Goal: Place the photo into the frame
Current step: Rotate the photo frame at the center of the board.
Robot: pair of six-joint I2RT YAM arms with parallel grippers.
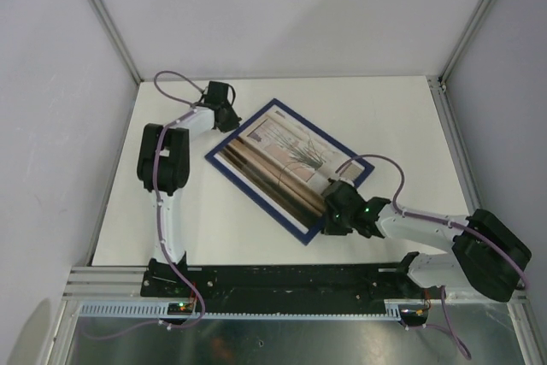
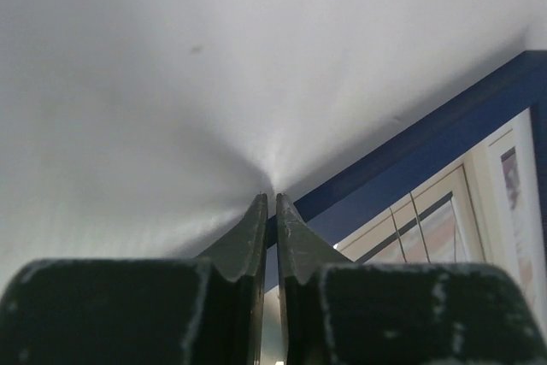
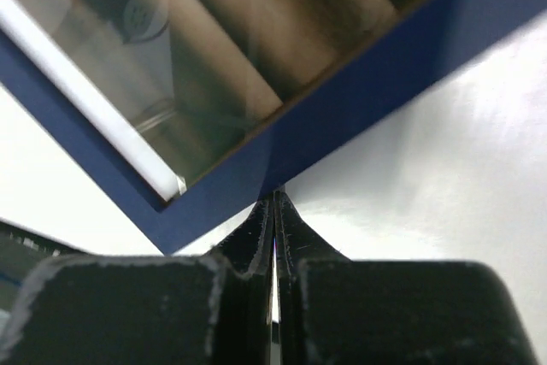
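Left gripper (image 2: 272, 201) nearly closed, holding nothing, tips at the frame (image 1: 301, 234)'s far-left edge; right gripper (image 3: 275, 196) closed and empty at its near edge. Photo (image 1: 286, 158) sat inside the frame, so insertion looked done; frame still to be pushed and turned

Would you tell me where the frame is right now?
From above, the frame lies flat mid-table, tilted diagonally, between both end effectors with the photo inside.

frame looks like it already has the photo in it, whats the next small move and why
Probably keep both grippers at the frame and turn it a little. The photo already lies inside its blue border, flat on the table. The right gripper is shut with its tips at the frame's near edge; the left gripper sits at the far edge, holding nothing.
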